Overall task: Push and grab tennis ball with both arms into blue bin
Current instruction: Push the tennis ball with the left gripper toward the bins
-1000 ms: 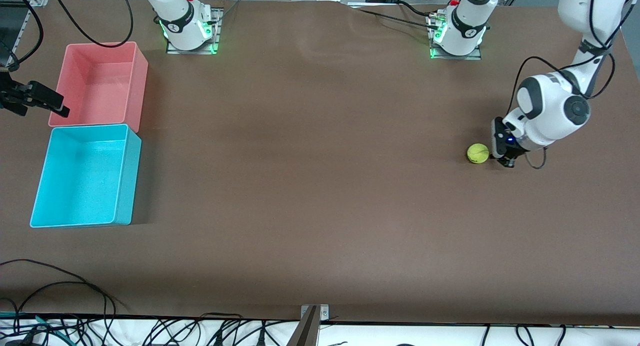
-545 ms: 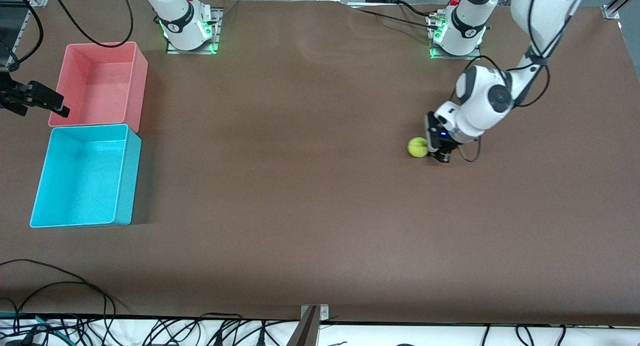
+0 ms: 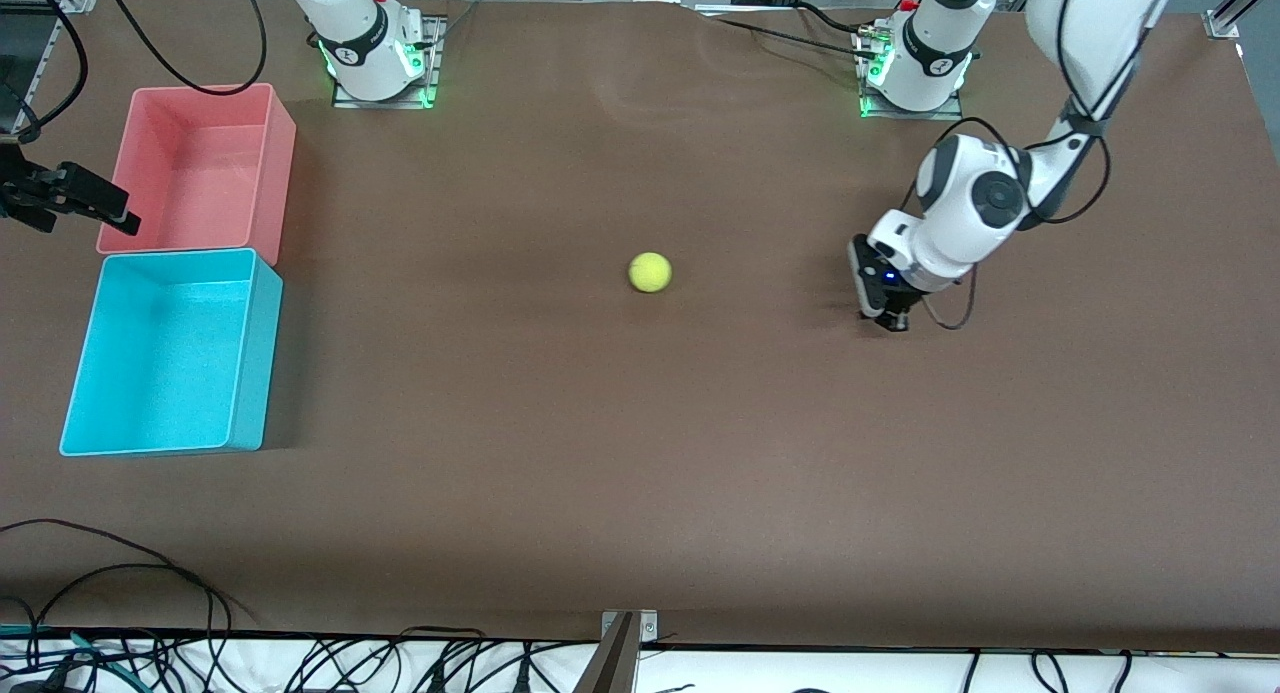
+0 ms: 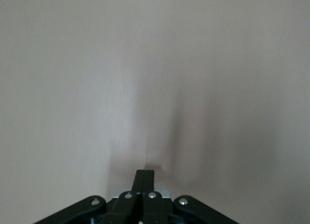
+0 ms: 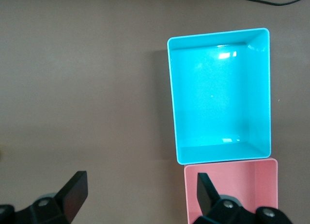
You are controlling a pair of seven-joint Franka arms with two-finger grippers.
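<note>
the small fuzzy yellow-green tennis ball [image 3: 650, 272] lies alone on the brown desk [image 3: 640, 453] near the middle of the front frame, well apart from both arms. the left claw [image 3: 896, 318], its fingers pressed shut and holding nothing, sits low at the desk at centre right. the right claw [image 3: 70, 198] waits wide open and empty at the left edge, over the desk beside the pink rectangular plastic bin [image 3: 270, 173], which sits just above the light cyan-blue rectangular plastic bin [image 3: 255, 343]. the likely risk is the free ball stopping out of the right arm's reach, or straying toward the pink bin; a hasty grab could knock it aside
</note>
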